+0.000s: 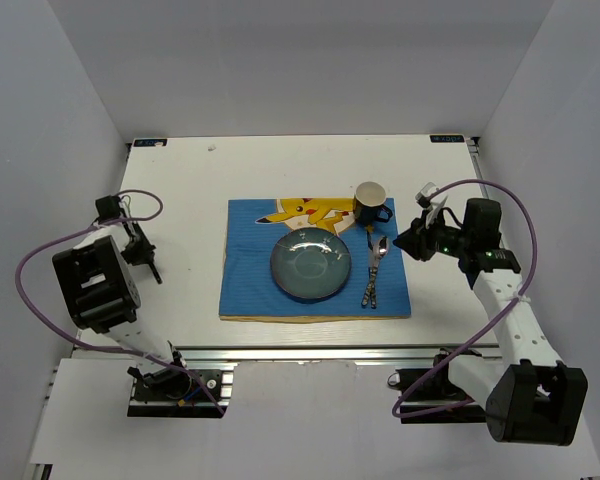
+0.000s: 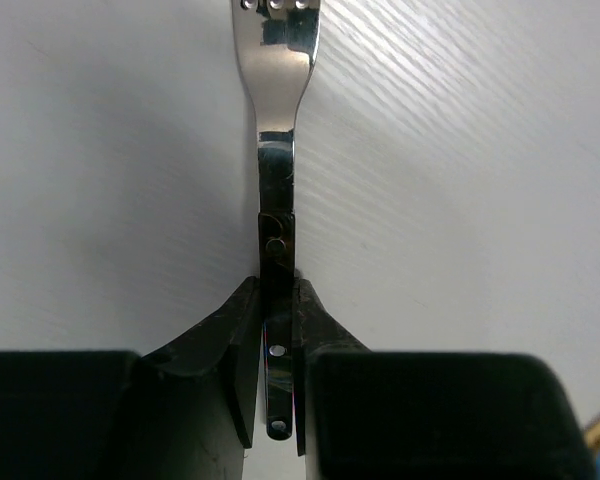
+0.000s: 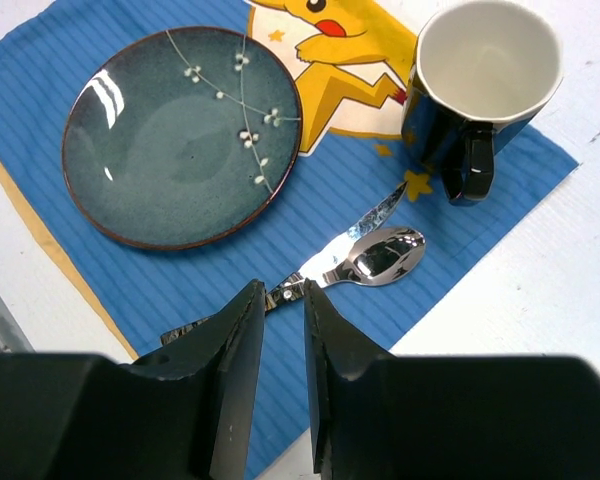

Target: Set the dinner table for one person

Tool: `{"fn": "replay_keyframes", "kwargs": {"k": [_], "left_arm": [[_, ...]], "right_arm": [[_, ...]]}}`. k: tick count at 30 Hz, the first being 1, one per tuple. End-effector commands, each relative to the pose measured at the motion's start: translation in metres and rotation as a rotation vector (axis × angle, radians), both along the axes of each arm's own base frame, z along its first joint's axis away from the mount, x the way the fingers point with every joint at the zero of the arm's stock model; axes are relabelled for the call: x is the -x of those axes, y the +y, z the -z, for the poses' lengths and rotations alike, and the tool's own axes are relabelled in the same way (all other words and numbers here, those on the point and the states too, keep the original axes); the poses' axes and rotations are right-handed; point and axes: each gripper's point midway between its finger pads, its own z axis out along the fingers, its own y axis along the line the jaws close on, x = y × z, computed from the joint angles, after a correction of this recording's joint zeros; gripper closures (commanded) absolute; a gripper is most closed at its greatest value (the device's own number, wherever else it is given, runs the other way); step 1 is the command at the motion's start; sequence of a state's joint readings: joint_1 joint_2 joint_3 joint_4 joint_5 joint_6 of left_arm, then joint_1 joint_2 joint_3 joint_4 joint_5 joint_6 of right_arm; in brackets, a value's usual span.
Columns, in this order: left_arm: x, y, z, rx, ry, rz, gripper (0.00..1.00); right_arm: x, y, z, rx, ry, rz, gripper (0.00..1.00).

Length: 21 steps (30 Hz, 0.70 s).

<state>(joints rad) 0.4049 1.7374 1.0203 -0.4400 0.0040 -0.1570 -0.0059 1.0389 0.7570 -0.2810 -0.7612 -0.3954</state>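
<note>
My left gripper point(image 2: 277, 300) is shut on the dark handle of a steel fork point(image 2: 277, 130), which lies on the white dinner table point(image 2: 100, 150) with its tines pointing away. In the top view that gripper point(image 1: 149, 258) is at the table's left side, well left of the blue placemat point(image 1: 250, 290). On the mat sit a teal plate point(image 1: 310, 264), a dark mug point(image 1: 370, 203), a spoon point(image 1: 377, 250) and a knife point(image 1: 368, 285). My right gripper point(image 3: 280, 300) hangs open at the mat's right edge, holding nothing.
A silver rail point(image 1: 300, 352) runs along the table's near edge. White walls close in the table on three sides. The mug point(image 3: 485, 70) stands upright and empty at the mat's far right corner, beside the plate point(image 3: 180, 135).
</note>
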Motion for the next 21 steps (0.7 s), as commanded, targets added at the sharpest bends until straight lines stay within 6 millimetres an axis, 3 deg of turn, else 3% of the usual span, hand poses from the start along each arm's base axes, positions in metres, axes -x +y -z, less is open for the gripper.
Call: {"fn": "replay_keyframes", "kwargs": {"k": [1, 3, 15, 21], "left_arm": [[-0.006, -0.032, -0.027, 0.136, -0.125, 0.026, 1.00], [-0.006, -0.045, -0.037, 0.187, -0.179, 0.027, 1.00], [0.011, -0.167, -0.097, 0.386, -0.386, 0.245, 1.00], [0.020, -0.215, -0.091, 0.457, -0.407, 0.293, 1.00]], "right_arm": [[-0.004, 0.001, -0.019, -0.010, -0.073, 0.004, 0.72], [-0.002, 0.001, -0.018, -0.015, -0.069, 0.008, 0.72], [0.001, 0.002, -0.016, -0.024, -0.059, 0.013, 0.73], [0.003, 0.001, -0.012, -0.012, -0.047, 0.015, 0.73]]}}
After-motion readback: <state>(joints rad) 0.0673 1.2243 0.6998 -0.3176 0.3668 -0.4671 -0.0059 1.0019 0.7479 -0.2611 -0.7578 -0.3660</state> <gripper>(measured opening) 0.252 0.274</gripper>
